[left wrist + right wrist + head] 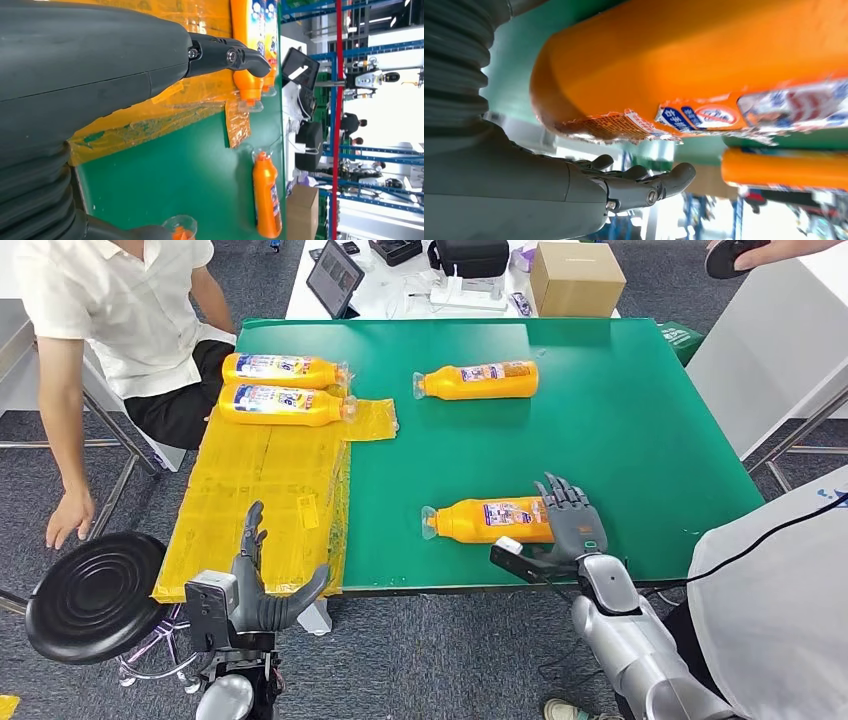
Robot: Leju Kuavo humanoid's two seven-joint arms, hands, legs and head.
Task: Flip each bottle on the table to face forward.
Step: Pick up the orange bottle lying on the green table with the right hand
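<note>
Several orange bottles lie on their sides on the green table [620, 420]. Two lie side by side on a yellow sheet [260, 490] at the far left: one [283, 369] behind the other [283, 405]. A third bottle [480, 381] lies mid-table at the back. The nearest bottle [490, 520] lies by the front edge, cap to the left. My right hand [570, 525] is at its base end, fingers spread and straight, thumb out toward the table edge. The right wrist view shows that bottle [704, 65] close above the outstretched fingers [639, 182]. My left hand [262, 585] hovers with fingers apart at the yellow sheet's near edge.
A person in a white shirt [120, 300] sits at the far left beside a black round stool [95, 590]. Another person's white clothing [770, 590] is close at my right. A cardboard box [575, 278] and a tablet [335, 278] stand on a white table beyond.
</note>
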